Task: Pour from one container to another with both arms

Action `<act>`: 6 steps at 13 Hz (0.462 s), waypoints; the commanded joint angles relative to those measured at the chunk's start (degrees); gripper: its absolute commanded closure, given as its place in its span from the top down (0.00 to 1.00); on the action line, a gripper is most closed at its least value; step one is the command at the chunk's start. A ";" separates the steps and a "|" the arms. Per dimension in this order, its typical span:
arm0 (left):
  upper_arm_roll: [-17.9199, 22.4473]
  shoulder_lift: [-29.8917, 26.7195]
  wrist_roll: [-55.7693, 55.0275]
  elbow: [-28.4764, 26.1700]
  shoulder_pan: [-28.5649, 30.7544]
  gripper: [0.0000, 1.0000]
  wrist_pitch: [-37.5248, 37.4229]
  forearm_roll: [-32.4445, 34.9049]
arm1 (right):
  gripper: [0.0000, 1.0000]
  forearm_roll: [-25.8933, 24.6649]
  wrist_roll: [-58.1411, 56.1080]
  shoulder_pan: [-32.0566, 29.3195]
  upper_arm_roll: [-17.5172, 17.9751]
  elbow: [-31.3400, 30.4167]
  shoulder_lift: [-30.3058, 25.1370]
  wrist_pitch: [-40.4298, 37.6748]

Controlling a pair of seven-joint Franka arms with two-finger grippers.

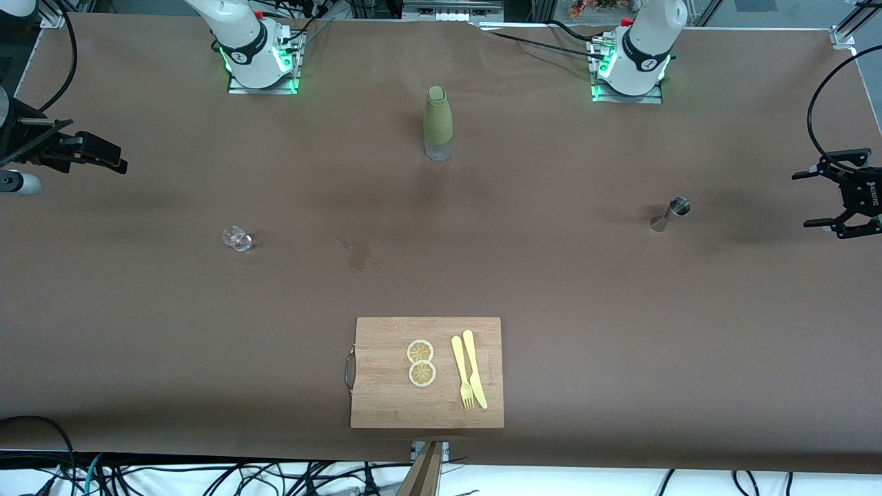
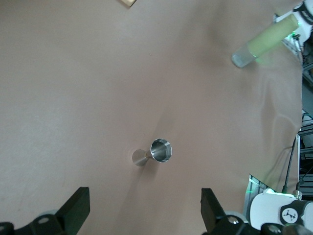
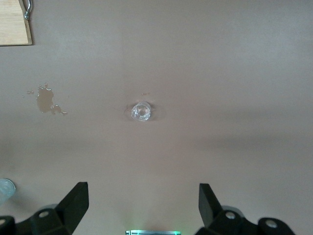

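Observation:
The tiny clear glass cup (image 1: pixel 237 239) stands on the brown table toward the right arm's end; the right wrist view shows it (image 3: pixel 141 111) from above. Over that end of the table my right gripper (image 1: pixel 110 158) (image 3: pixel 143 205) hangs open and empty, well apart from the cup. The silvery hourglass jigger (image 1: pixel 670 213) (image 2: pixel 154 152) stands upright toward the left arm's end. My left gripper (image 1: pixel 809 200) (image 2: pixel 145 210) is open and empty too, over the table edge at that end, apart from the jigger.
A tall olive-green bottle (image 1: pixel 437 124) (image 2: pixel 264 41) stands mid-table near the bases. A wet stain (image 1: pixel 358 255) (image 3: pixel 46 100) marks the table between cup and jigger. A wooden cutting board (image 1: pixel 386 406) with two lemon slices (image 1: pixel 421 362), a yellow fork and a knife lies nearest the camera.

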 commanded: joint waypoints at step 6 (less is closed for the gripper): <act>0.79 6.68 18.20 -2.50 3.60 1.00 -2.66 -8.40 | 1.00 -1.08 -0.89 -0.43 -0.13 0.40 1.47 -4.34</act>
